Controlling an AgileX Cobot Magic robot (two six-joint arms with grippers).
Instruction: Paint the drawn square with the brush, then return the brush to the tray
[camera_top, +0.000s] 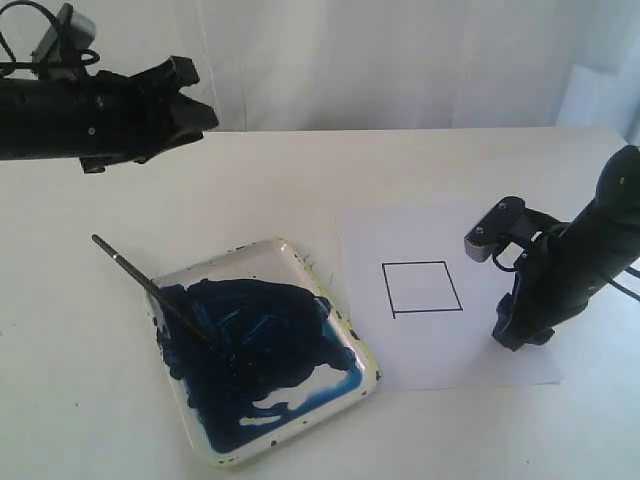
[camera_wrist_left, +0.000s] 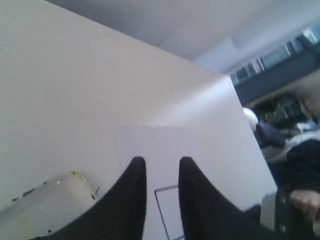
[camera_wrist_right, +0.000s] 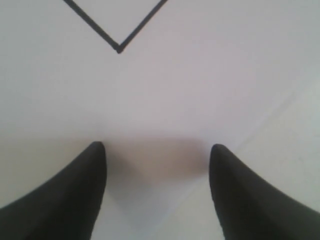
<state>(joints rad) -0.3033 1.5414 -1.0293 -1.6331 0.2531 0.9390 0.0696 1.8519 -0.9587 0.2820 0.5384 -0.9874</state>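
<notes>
The drawn square (camera_top: 422, 288) is blank, a thin black outline on the white paper sheet (camera_top: 440, 300); one corner of it shows in the right wrist view (camera_wrist_right: 118, 48) and part of it between the left fingers (camera_wrist_left: 165, 210). The brush (camera_top: 150, 285) lies with its tip in the blue-smeared tray (camera_top: 262, 350) and its black handle sticking out over the rim toward the far left. My left gripper (camera_top: 195, 95) hangs partly closed high above the table at the far left, holding nothing (camera_wrist_left: 161, 161). My right gripper (camera_top: 515, 335) hovers open a little above the paper's right edge, empty (camera_wrist_right: 156, 147).
The tray's pale speckled rim (camera_wrist_left: 60, 187) shows in the left wrist view. The white table (camera_top: 320, 180) stretches behind the paper, with a white curtain at the back.
</notes>
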